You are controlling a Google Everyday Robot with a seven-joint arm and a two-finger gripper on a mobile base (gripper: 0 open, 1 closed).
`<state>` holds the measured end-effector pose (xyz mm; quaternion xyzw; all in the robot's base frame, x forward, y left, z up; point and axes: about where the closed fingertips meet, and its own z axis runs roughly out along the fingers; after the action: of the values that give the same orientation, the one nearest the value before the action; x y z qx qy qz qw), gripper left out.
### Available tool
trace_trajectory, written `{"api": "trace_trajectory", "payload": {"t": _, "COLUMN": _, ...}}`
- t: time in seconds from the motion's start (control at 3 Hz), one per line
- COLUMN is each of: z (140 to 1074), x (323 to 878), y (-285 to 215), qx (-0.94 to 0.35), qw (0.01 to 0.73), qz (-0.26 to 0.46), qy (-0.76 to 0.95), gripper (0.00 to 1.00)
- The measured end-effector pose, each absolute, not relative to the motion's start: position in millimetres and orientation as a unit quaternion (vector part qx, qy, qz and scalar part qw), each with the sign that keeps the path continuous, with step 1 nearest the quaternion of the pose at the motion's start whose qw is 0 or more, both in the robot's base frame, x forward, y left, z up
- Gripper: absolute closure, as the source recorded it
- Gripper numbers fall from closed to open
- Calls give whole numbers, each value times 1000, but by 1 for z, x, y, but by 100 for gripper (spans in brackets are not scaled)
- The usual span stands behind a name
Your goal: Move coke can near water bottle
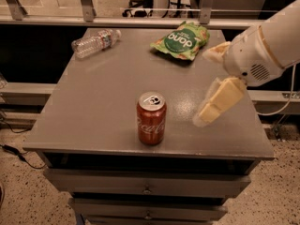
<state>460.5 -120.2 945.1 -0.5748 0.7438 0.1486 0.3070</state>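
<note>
The coke can [151,118], red with white script and a silver top, stands upright near the front edge of the grey table [103,107]. The water bottle [94,42], clear and crinkled with a white cap, lies on its side at the far left corner. My gripper [203,89] hangs over the right part of the table, to the right of the can and apart from it. Its two cream fingers [218,101] are spread apart with nothing between them. The white arm [267,46] comes in from the right.
A green snack bag [182,40] lies at the back edge of the table, right of centre, just behind the gripper. A railing and glass panel run behind the table. Drawers sit under the tabletop. A speckled floor lies on both sides.
</note>
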Motion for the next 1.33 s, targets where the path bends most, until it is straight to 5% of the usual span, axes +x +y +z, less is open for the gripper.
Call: {"api": "trace_trajectory", "payload": {"t": 1.33, "z": 905, "x": 453, "y": -15, "qx": -566, "qw": 392, "qz": 286, "qy": 666, "gripper": 0}}
